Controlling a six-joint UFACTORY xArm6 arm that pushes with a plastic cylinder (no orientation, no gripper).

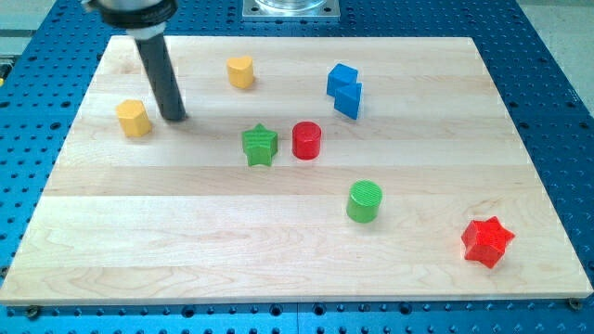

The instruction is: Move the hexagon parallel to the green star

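A yellow hexagon (134, 118) lies near the board's left edge. My tip (174, 119) stands on the board just to its right, with a small gap between them. The green star (260, 145) lies further right, near the board's middle and slightly lower in the view than the hexagon. The rod rises from the tip toward the view's top left, where the arm's end shows.
A second yellow block (240, 71) lies near the top. A red cylinder (306, 140) sits right beside the green star. There is a blue block (344, 90) at upper right, a green cylinder (365, 201) below the middle, and a red star (487, 241) at lower right. The wooden board (139, 232) lies on a blue perforated table.
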